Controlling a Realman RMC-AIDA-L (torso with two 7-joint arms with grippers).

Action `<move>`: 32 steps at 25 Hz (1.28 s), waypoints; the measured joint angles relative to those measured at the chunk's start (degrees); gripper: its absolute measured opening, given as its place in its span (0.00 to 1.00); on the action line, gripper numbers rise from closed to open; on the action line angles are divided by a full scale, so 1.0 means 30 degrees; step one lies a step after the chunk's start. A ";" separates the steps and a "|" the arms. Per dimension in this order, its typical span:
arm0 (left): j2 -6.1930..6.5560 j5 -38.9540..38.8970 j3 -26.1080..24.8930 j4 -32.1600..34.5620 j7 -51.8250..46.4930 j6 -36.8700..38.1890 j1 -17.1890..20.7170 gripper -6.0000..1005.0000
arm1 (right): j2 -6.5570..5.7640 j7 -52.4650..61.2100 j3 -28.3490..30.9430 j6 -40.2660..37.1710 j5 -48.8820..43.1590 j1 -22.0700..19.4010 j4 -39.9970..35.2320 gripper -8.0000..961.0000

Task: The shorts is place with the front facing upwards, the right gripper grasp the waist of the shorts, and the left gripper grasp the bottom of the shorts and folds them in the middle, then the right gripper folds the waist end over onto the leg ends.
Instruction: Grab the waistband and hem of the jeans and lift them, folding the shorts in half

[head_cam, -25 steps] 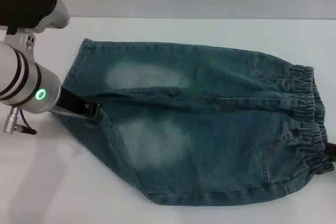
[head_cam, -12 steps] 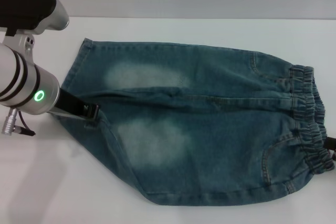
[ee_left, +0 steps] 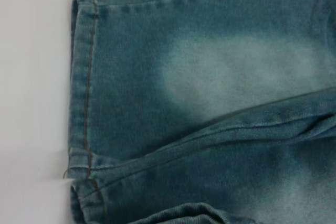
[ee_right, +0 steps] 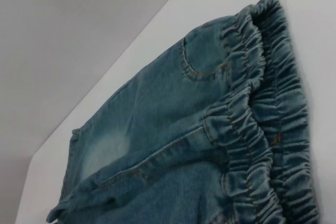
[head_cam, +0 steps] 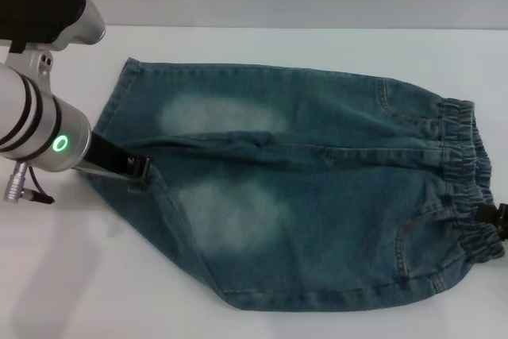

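Currently, we hold the denim shorts flat on the white table: left gripper closed on the leg hem, right gripper part open beside the elastic waistband, holding nothing. We should grip both layers before lifting.

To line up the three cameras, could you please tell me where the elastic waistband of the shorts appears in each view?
Head view: the waistband runs down the right edge of the picture, at the right end of the shorts.
Left wrist view: not in it; only the leg hems and a faded patch show.
Right wrist view: the waistband fills the right side, ruffled.
Shared landmark: the raised centre fold between the legs.
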 joint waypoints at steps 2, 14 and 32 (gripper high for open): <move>0.0000 0.0000 0.0000 -0.0021 0.0011 0.0005 -0.0033 0.08 | -0.0019 -0.0061 -0.0026 0.0086 -0.0048 0.0079 0.0158 0.69; -0.0012 0.0001 0.0030 -0.0021 0.0026 0.0000 -0.0067 0.08 | -0.0007 -0.0242 -0.0217 -0.0219 -0.0065 0.0309 0.0200 0.69; -0.0015 0.0000 0.0030 0.0017 -0.0119 0.0009 -0.0063 0.09 | -0.0026 -0.0541 -0.0060 -0.0408 0.0592 0.0173 -0.0005 0.19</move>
